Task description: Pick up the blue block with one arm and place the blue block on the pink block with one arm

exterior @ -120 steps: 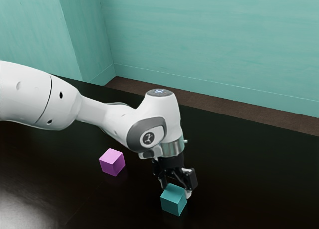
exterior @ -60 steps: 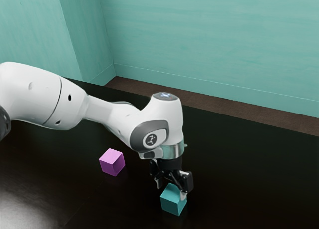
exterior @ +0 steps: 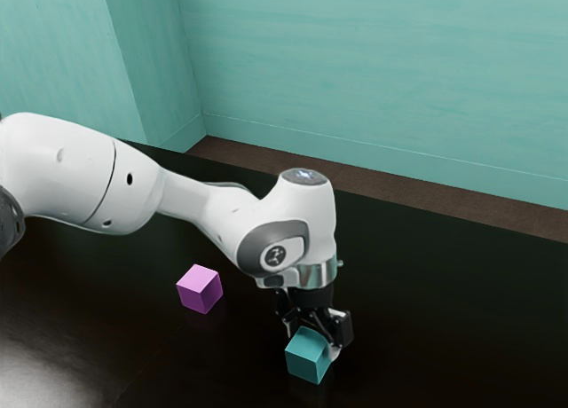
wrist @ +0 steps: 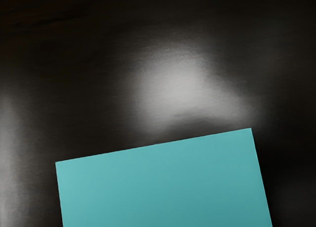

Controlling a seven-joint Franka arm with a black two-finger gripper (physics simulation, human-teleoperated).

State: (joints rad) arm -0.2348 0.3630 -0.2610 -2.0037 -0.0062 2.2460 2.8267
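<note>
PICKUP UNDER WAY: My gripper (exterior: pixel 312 330) is hanging straight down over the blue block (exterior: pixel 307 359), which is sitting flat on the glossy black table (exterior: pixel 444 319) near the exterior view's lower edge. The block is showing as a teal shade, with one corner turned toward the camera. My gripper is reaching down around the block's upper back edges. From this angle I cannot tell whether it is clamping the block or merely standing around it. The block's underside is meeting the tabletop, and a faint reflection is showing beneath it.

The pink block (exterior: pixel 199 288) is resting on the same table, toward the exterior view's left of the blue block and well apart from it. It is sitting upright, its lighter top face catching the light and its two near sides falling into deeper purple shade.

My white arm (exterior: pixel 177 204) is coming in from the exterior view's left, sloping down across the table to the wrist directly above the blue block. Behind the table, a brown strip of floor (exterior: pixel 426 195) is running along the foot of a teal wall (exterior: pixel 399 62).

In the wrist view, the blue block (wrist: pixel 163 185) is lying directly beneath my hand, its flat top face slightly skewed. The dark table (wrist: pixel 74 64) beyond it is catching a soft, pale glare.
</note>
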